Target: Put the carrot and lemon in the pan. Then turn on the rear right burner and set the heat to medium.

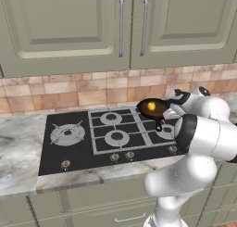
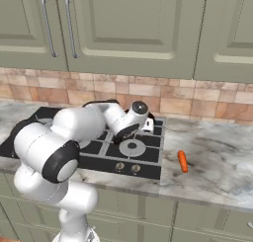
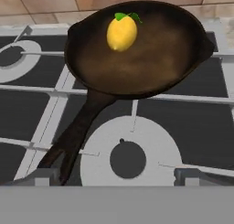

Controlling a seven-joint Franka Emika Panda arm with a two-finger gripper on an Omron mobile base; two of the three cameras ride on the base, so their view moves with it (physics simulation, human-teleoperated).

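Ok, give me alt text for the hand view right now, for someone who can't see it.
A yellow lemon lies in the dark pan on the stove grate, the pan's handle reaching toward the camera. A silver burner ring sits below it, with the open gripper at the bottom.

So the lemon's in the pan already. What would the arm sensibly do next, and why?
Probably swing away from the pan toward the carrot. The lemon already lies inside the pan, while the carrot lies on the counter to the right of the stove, and the fingers stand apart with nothing between them.
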